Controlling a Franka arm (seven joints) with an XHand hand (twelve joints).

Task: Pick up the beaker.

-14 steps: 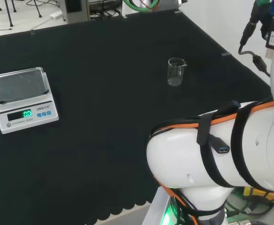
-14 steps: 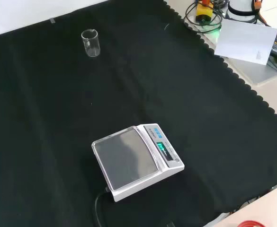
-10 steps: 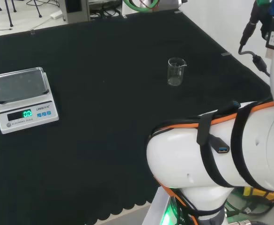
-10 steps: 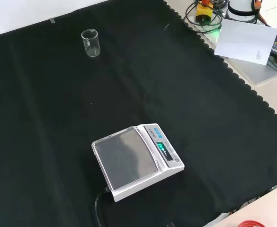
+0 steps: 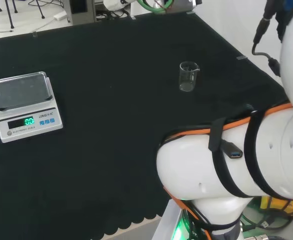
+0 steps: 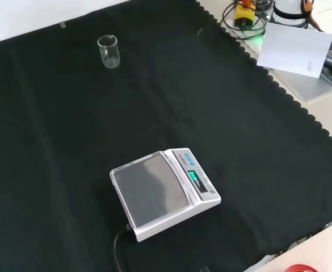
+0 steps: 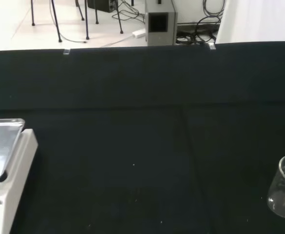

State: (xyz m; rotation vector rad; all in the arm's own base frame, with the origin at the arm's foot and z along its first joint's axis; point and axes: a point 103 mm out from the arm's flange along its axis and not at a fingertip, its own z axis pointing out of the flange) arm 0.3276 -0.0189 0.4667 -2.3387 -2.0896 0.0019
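Beaker [image 5: 188,76] of clear glass stands upright and alone on the black cloth [image 5: 111,65], well apart from a white scale [image 5: 25,106]; the hand's state cannot be told.

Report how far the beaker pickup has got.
Nothing looks done yet: the beaker stands upright on the black cloth, apart from the scale, with nothing touching it. In hand: only the arm's white links sit near the bench edge. Left: reach, grasp and lift the beaker.

Clear glass beaker [image 5: 188,76], matt black cloth [image 6: 52,147], glossy white plastic scale [image 6: 164,193] w/ steel pan.
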